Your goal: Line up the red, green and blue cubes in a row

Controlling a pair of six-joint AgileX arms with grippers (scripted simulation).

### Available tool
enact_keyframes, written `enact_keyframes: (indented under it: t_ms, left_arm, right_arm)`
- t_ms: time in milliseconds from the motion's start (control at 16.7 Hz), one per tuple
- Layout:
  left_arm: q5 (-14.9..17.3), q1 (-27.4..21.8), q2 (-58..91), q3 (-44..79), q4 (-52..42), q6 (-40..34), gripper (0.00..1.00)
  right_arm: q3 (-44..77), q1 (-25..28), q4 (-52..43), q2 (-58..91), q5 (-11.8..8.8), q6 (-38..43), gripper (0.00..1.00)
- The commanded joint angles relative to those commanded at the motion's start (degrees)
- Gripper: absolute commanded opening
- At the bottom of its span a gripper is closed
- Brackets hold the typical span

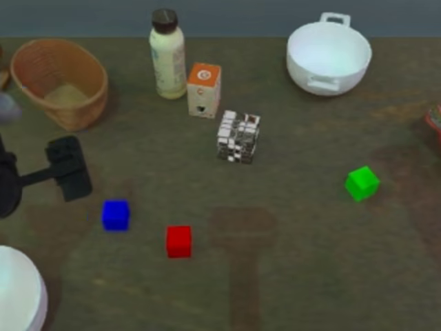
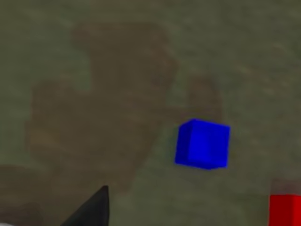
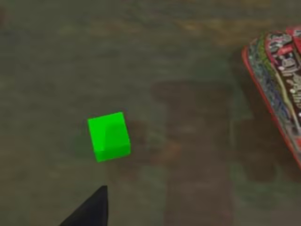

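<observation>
The blue cube (image 1: 116, 215) sits at the front left of the table, with the red cube (image 1: 179, 241) close to its right and a little nearer the front. The green cube (image 1: 362, 183) lies alone far to the right. My left gripper (image 1: 69, 169) hovers behind and left of the blue cube, open and empty. The left wrist view shows one dark fingertip (image 2: 96, 207), the blue cube (image 2: 203, 143) and a corner of the red cube (image 2: 285, 210). My right gripper is outside the top view. One of its fingertips (image 3: 94, 207) shows short of the green cube (image 3: 109, 136), open, holding nothing.
Along the back stand a wicker basket (image 1: 62, 79), a cream bottle (image 1: 167, 55), a white box with an orange top (image 1: 204, 89) and a white two-handled bowl (image 1: 329, 55). A mirrored puzzle cube (image 1: 239, 136) sits mid-table. A colourful packet (image 1: 434, 121) lies at the right edge.
</observation>
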Motion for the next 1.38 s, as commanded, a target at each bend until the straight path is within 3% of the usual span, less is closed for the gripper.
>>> enact_keyframes:
  t_ms: [360, 660, 900, 1380]
  left_arm:
    - [0.5, 9.9, -32.3, -24.4, 15.8, 13.1, 1.0]
    - [1.7, 14.5, -49.6, -35.7, 26.6, 22.8, 1.0]
    - [2.2, 15.9, -57.0, -39.1, 31.5, 27.2, 1.0]
    - [2.3, 16.0, -57.5, -39.3, 31.8, 27.5, 1.0]
  right_arm:
    - [25.8, 4.6, -17.9, 35.2, -0.1, -2.7, 1.0]
    - [42.4, 7.4, -27.8, 55.8, -0.1, -4.3, 1.0]
    - [49.1, 8.5, -31.3, 63.0, 0.0, -4.9, 1.0]
    - [47.9, 8.4, -29.1, 64.5, 0.0, -5.0, 1.0]
